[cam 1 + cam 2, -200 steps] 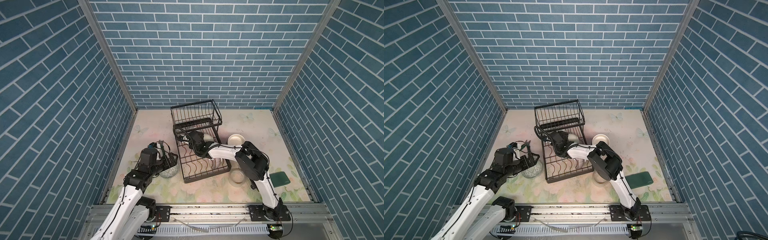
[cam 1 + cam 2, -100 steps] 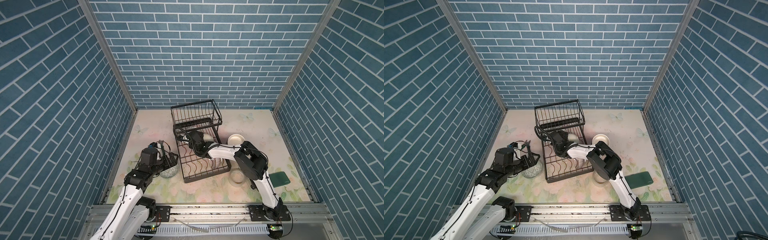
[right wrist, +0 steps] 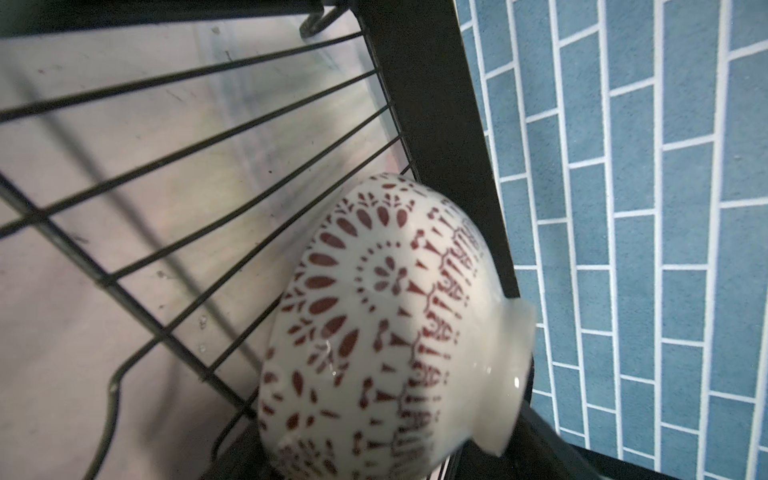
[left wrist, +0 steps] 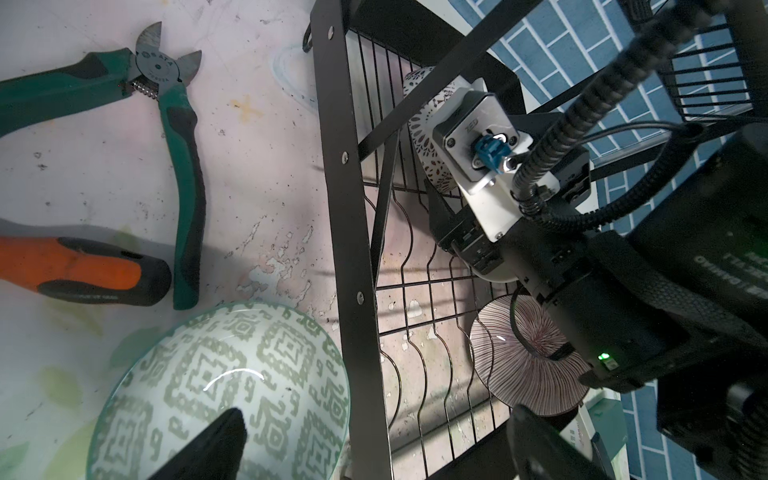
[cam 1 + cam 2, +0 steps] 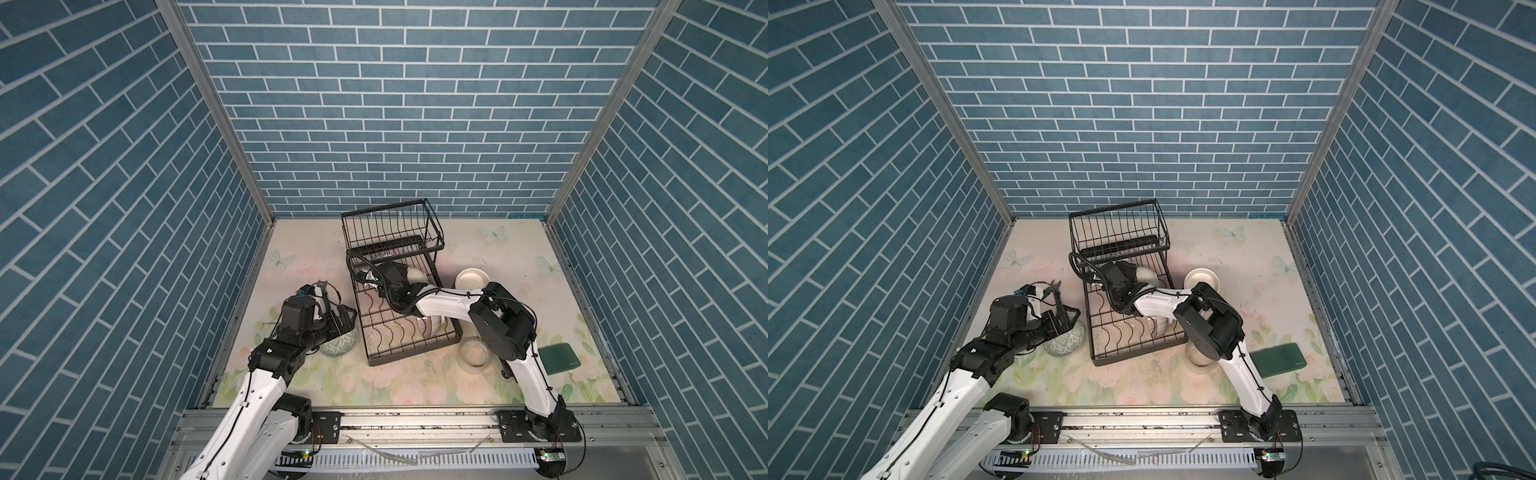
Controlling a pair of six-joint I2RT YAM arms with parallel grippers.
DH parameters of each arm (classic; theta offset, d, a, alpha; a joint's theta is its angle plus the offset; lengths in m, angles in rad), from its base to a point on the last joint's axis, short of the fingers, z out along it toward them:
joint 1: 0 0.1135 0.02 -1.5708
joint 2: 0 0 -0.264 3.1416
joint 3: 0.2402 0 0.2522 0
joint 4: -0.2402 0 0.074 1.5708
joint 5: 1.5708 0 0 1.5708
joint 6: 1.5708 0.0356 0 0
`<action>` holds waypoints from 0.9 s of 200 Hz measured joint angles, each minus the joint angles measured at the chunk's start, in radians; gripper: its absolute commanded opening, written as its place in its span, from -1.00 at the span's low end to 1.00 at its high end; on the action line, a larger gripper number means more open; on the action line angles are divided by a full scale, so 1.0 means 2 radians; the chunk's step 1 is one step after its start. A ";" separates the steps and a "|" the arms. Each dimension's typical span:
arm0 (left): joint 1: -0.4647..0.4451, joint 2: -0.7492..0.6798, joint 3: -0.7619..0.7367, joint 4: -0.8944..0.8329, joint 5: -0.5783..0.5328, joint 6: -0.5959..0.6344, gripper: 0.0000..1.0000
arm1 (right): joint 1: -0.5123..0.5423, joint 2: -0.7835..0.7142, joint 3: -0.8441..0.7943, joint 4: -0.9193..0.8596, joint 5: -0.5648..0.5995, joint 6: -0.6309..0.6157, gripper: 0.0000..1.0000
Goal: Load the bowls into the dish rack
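Note:
The black wire dish rack [image 5: 415, 358] [image 5: 1127, 357] stands mid-table. My right gripper [image 5: 409, 277] [image 3: 382, 457] reaches into its lower tray under the raised basket. It is opening around a white bowl with red-brown pattern [image 3: 374, 324] [image 5: 1144, 274], which lies on its side against the tray wires. A brown-striped bowl [image 5: 428, 330] [image 4: 528, 365] stands in the dividers. My left gripper [image 5: 347, 322] [image 4: 378, 440] hangs open above a green-patterned bowl [image 5: 338, 345] [image 4: 220, 374] on the table, left of the rack. A cream bowl [image 5: 471, 278] [image 5: 1202, 277] sits right of the rack.
Green-handled pliers [image 4: 178, 166] and an orange-handled tool [image 4: 83, 266] lie left of the rack, beyond the green bowl. A whitish translucent ring [image 5: 476, 353] sits at the rack's near right corner, beside a dark green flat slab [image 5: 559, 359]. My right forearm [image 5: 444, 305] crosses the tray.
My right gripper has opened slightly inside the rack with the patterned bowl. The left arm has stayed still above the green bowl.

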 measured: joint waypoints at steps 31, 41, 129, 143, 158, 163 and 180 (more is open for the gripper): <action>0.000 0.002 -0.002 0.004 0.000 0.000 0.99 | 0.005 -0.001 0.000 -0.004 0.000 0.002 0.66; 0.000 0.002 -0.002 0.005 0.000 0.000 0.99 | 0.006 -0.001 0.000 -0.006 0.001 0.002 0.69; 0.000 0.002 -0.008 0.008 0.000 0.000 0.99 | 0.009 -0.033 -0.001 -0.020 -0.001 0.018 0.72; 0.000 0.002 -0.008 0.009 0.000 0.000 0.99 | 0.009 -0.039 -0.001 -0.019 -0.005 0.023 0.72; 0.000 0.002 -0.008 0.009 0.000 0.000 0.99 | 0.009 -0.040 -0.001 -0.019 -0.010 0.029 0.71; 0.000 0.002 -0.008 0.009 0.000 0.000 0.99 | 0.009 -0.039 0.000 -0.019 -0.010 0.032 0.71; 0.000 0.002 -0.008 0.009 0.000 0.000 0.99 | 0.009 -0.038 0.001 -0.020 -0.012 0.036 0.70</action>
